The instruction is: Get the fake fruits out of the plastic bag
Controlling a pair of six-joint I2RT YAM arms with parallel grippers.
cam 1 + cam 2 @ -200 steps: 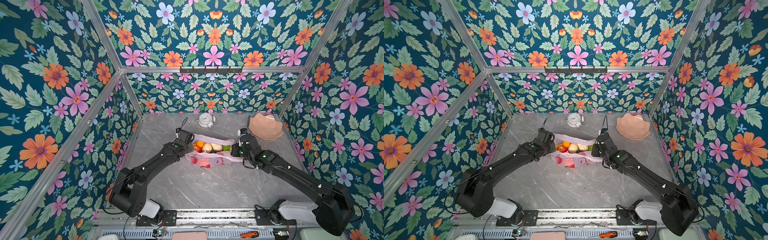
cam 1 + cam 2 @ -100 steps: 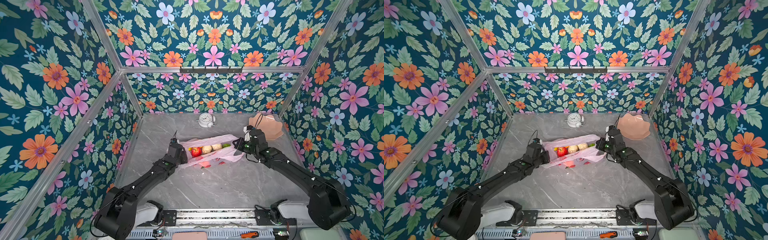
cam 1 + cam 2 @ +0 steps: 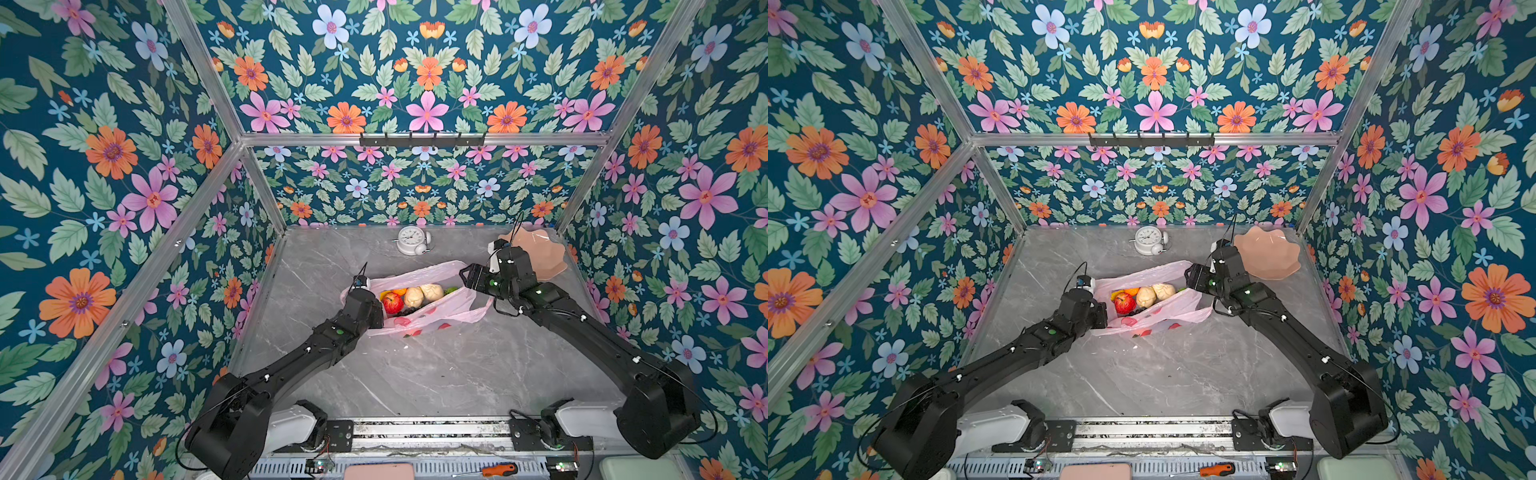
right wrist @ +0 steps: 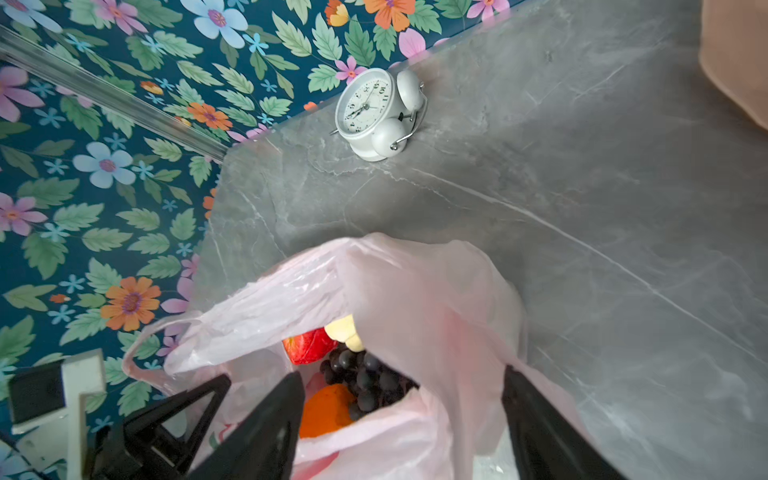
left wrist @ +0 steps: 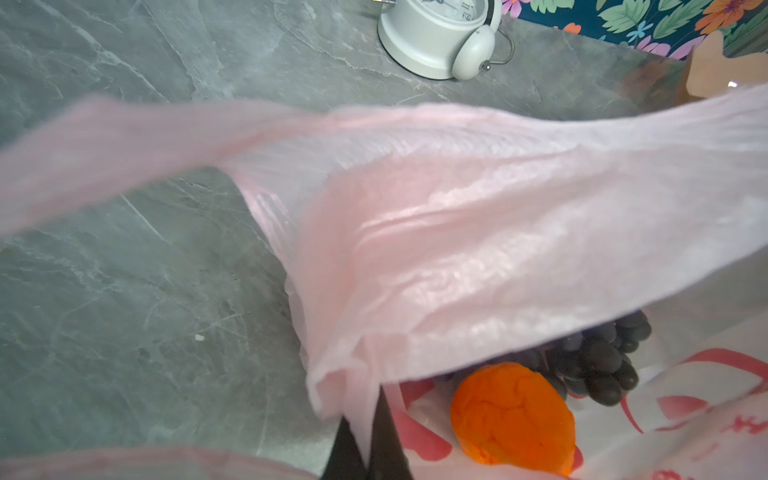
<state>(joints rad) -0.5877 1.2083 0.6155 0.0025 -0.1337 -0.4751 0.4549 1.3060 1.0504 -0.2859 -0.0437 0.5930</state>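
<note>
**A:** Grey marble bench (image 3: 415, 374), floral walls. Where's the plastic bag (image 3: 436, 316)?
**B:** Mid-bench, mouth gaping, fake fruits (image 3: 413, 296) inside.
**A:** Jaws?
**B:** The left jaws pinch its 9 o'clock rim. The right jaws stand spread at its 2 o'clock corner, with the peach dish (image 3: 548, 257) just beyond. There's a white clock (image 3: 411, 240) at 12.

Floral walls (image 3: 124, 166), grey marble tabletop (image 3: 436, 374)
</note>
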